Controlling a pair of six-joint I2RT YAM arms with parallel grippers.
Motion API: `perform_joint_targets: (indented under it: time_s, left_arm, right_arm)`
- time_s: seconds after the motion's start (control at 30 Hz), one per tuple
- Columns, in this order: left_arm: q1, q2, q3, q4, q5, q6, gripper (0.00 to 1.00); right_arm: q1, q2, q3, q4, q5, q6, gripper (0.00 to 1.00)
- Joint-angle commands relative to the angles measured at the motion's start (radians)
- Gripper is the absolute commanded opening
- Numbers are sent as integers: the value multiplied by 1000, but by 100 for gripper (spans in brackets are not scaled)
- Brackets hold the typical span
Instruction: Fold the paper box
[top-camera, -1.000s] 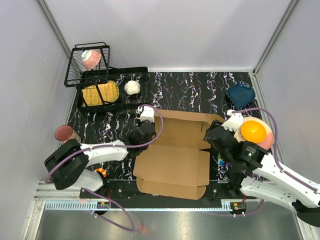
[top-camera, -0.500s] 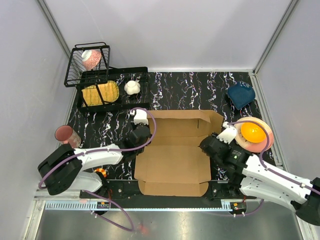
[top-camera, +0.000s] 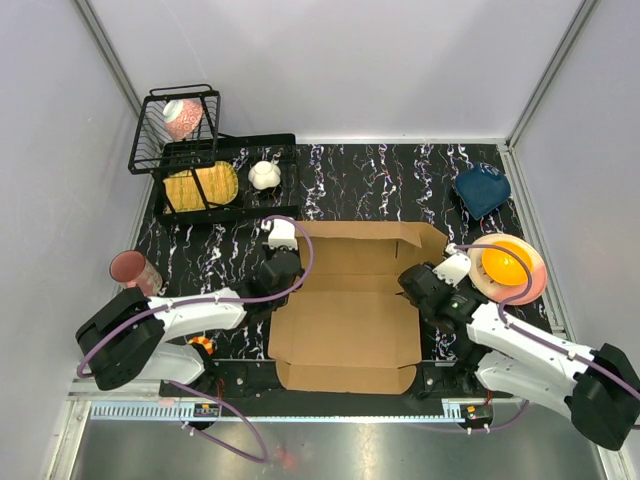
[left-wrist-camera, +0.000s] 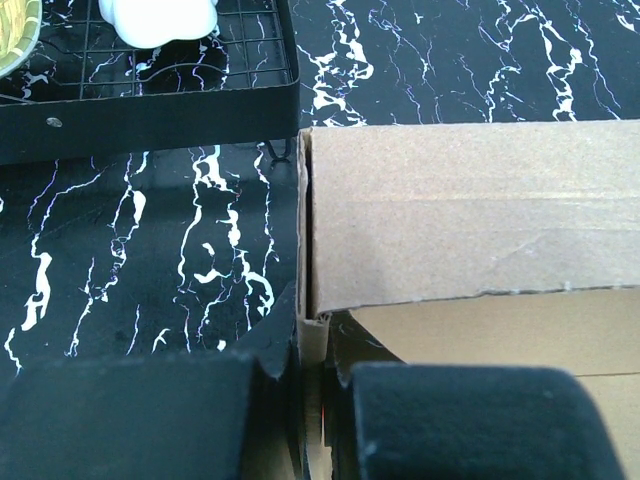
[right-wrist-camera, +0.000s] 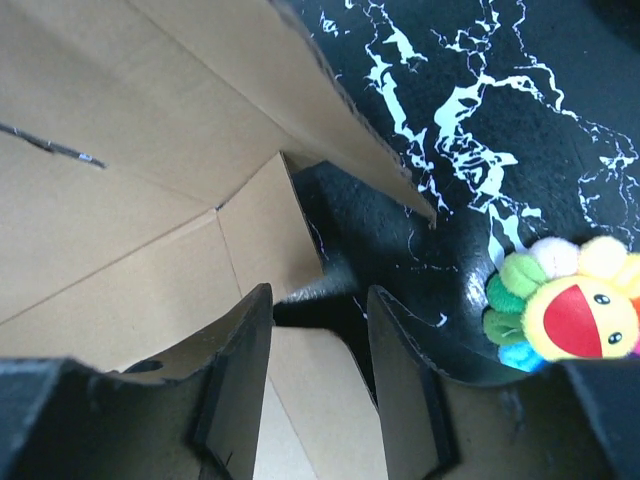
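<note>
The paper box (top-camera: 345, 330) is a brown cardboard sheet lying flat mid-table, with its back wall (left-wrist-camera: 470, 220) standing up. My left gripper (top-camera: 283, 268) sits at the box's back left corner. In the left wrist view this gripper (left-wrist-camera: 313, 322) is shut on the thin upright edge of the left side flap. My right gripper (top-camera: 413, 284) hovers at the box's right edge. In the right wrist view its jaws (right-wrist-camera: 318, 295) stand apart over a small flap (right-wrist-camera: 320, 390) of the box (right-wrist-camera: 120, 170), gripping nothing.
A black wire basket (top-camera: 175, 130) and a black rack (top-camera: 215, 185) with a white object (top-camera: 264, 175) stand at the back left. A pink cup (top-camera: 130, 267) is on the left. A blue bowl (top-camera: 482, 190), an orange bowl on a pink plate (top-camera: 508, 265) and a plush flower (right-wrist-camera: 570, 310) are on the right.
The box has been squared up, its back wall still upright. My left gripper barely moved with its flap. My right gripper came down to the right edge.
</note>
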Motion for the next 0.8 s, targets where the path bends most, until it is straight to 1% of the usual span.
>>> perform_joint_targets:
  time_s: [0.0,0.07,0.17,0.2,0.27,0.3,0.4,0.5,0.53,0.6,0.67,0.73,0.77]
  left_arm:
    - [-13,-2,-25,-43,11,29,0]
    - [-15,-4,-28,-46,11,27,0]
    - [-18,-8,-31,-48,14,26,0]
    - [-20,-7,-31,-49,15,24,0]
    - [-20,-7,-32,-51,15,20,0]
    - [-21,-7,-31,-51,15,20,0]
    - [-24,-7,-31,-55,15,18,0]
    - [-27,-7,-32,-55,18,20,0]
    - [-29,-4,-31,-52,21,20,0]
    - [-29,1,-29,-51,26,20,0]
    - [-32,7,-25,-48,32,20,0]
    - [-30,15,-19,-48,35,23,0]
    - [-32,16,-17,-48,37,23,0]
  right_arm:
    - [-54,33,-16,155,-36,-64,50]
    - [-74,49,-21,187,-51,-95,50]
    - [-75,67,-26,257,-65,-142,47]
    - [-75,70,-29,277,-73,-156,42]
    - [-78,83,-30,313,-94,-186,36]
    - [-75,98,-27,318,-100,-190,31]
    - [-77,125,-21,334,-134,-203,27]
    - [-77,110,-24,351,-165,-227,17]
    - [-77,103,-27,363,-175,-244,9]
    - [-75,92,-42,420,-215,-264,4]
    - [-75,105,-43,460,-276,-298,5]
    - [-74,159,-20,466,-316,-330,11]
    - [-75,181,-7,457,-348,-339,18]
